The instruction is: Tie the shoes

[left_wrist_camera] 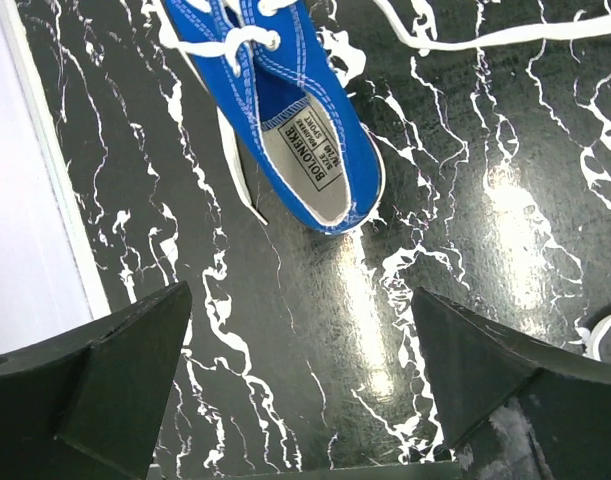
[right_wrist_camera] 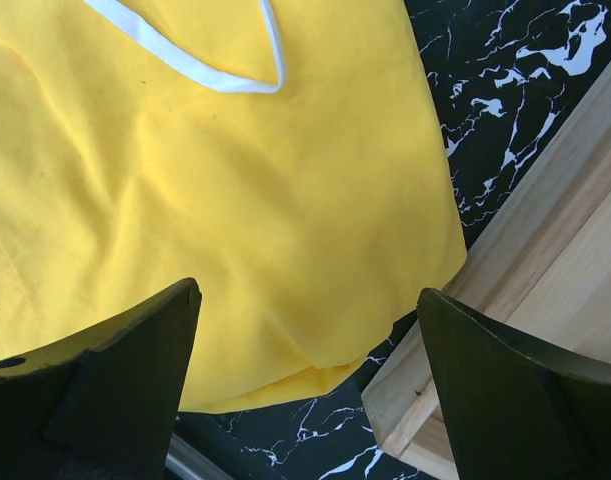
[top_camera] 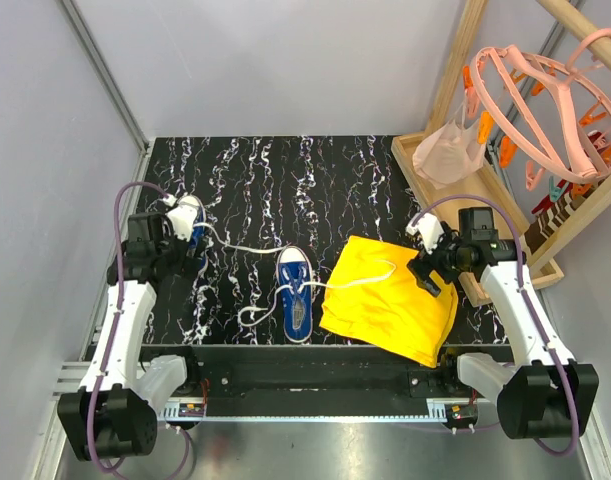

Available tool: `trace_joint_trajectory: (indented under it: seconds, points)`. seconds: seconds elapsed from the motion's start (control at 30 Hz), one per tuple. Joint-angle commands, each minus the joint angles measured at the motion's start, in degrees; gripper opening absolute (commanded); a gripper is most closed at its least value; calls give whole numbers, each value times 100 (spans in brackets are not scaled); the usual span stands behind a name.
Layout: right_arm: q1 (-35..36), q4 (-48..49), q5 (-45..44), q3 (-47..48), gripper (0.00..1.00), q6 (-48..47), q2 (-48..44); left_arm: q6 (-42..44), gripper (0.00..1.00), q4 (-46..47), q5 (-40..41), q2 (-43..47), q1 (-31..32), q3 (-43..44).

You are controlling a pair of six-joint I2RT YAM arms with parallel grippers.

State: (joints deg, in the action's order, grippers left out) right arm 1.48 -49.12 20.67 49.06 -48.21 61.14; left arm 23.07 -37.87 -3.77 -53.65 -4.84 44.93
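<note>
Both tools gape wide, empty: the left tool (left_wrist_camera: 303,300) hangs by the heel of 1 shoe (left_wrist_camera: 285,110), the right tool (right_wrist_camera: 310,290) over the cloth (right_wrist_camera: 235,220). The other shoe (top_camera: 296,295) sits mid-front on the tabletop (top_camera: 365,190). Laces (right_wrist_camera: 185,63) look limp, light, slippery; I'd pinch near their ends.

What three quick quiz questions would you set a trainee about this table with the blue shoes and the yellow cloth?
1. True or false: the left pincer and the right pincer are both clamped shut.
2. The white lace on the right side lies across: A) the yellow cloth, B) a red towel, C) a cardboard box.
3. How many blue shoes are on the table?
Key: 1 false, both stand open and hold nothing; 2 A; 3 two.
</note>
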Motion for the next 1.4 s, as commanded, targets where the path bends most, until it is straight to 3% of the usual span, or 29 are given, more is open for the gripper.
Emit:
trace_joint_trajectory:
  seconds: [0.0, 0.1, 0.37, 0.47, 0.6, 0.73, 0.97, 1.23, 1.37]
  points:
    - [177, -115, 70, 280, 100, -66, 46, 478, 99, 43, -44, 91, 106, 166]
    - [344, -413, -36, 402, 100, 21, 283, 725, 99, 16, -238, 144, 369, 165]
    - [652, -572, -168, 570, 100, 241, 477, 973, 99, 33, -607, 65, 2337, -238]
    - [801, -607, -290, 631, 100, 338, 539, 691, 94, 393, -537, -145, 2996, -501]
    - [855, -616, -458, 728, 100, 496, 679, 585, 78, 886, -282, -655, 3717, -634]
    - [872, -616, -493, 807, 100, 715, 715, 585, 64, 983, -449, -1191, 3876, -608]
    - [907, -642, -449, 851, 100, 883, 785, 1207, 57, 887, -563, -1420, 4035, -994]
    - [916, -493, -441, 825, 100, 988, 864, 1613, 57, 1000, -283, -1736, 4228, -1425]
    - [925, -344, -423, 869, 100, 1111, 987, 1692, 47, 1132, -185, -1921, 4228, -1434]
